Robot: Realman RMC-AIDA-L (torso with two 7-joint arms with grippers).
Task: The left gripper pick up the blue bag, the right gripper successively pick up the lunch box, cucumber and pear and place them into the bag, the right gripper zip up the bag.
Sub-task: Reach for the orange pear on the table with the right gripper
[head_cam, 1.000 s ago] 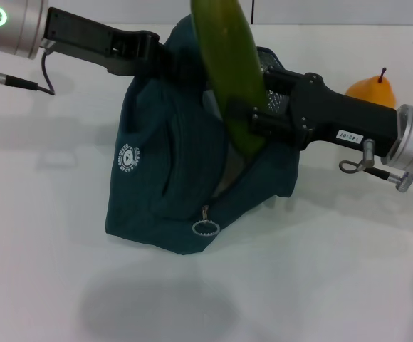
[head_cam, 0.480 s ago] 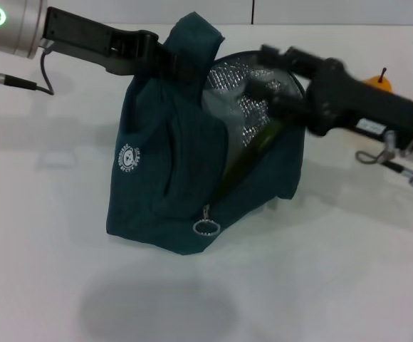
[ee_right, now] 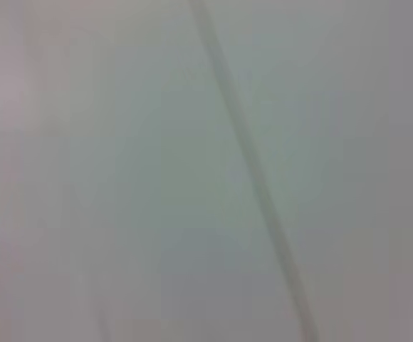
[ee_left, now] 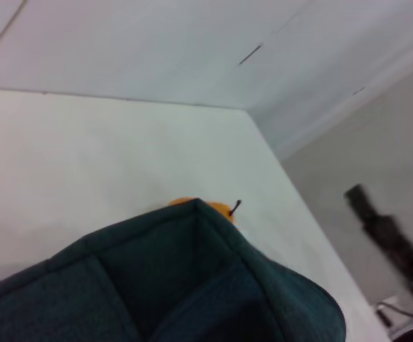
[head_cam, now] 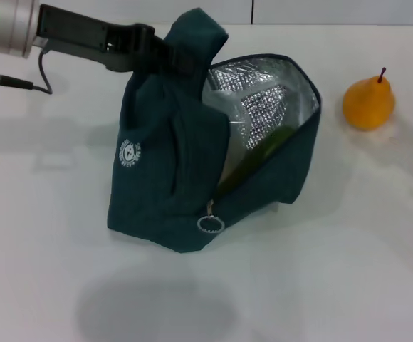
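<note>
My left gripper point(head_cam: 165, 58) reaches in from the left edge of the head view, its jaws clamped on the raised top fabric of the blue bag point(head_cam: 167, 171); the bag stands on the white desk point(head_cam: 335, 271), pulled up at that corner; a round white logo point(head_cam: 129, 152) sits on its left face, and a zipper pull with a metal ring point(head_cam: 210, 224) hangs at the low front edge; to the right of my grip the mouth gapes, showing the silver quilted lining point(head_cam: 263, 100); inside, the lunch box point(head_cam: 219, 128) shows only as a pale clear shape against the lining, and the cucumber point(head_cam: 260, 153) leans beside it, a dark green length slanting down into the opening; further right, well apart from the bag, the pear point(head_cam: 368, 102) sits upright on the desk with its dark stem up; my left wrist view shows the bag's fabric close up, with the pear peeking past its edge; I cannot tell how my right gripper's jaws stand.
</note>
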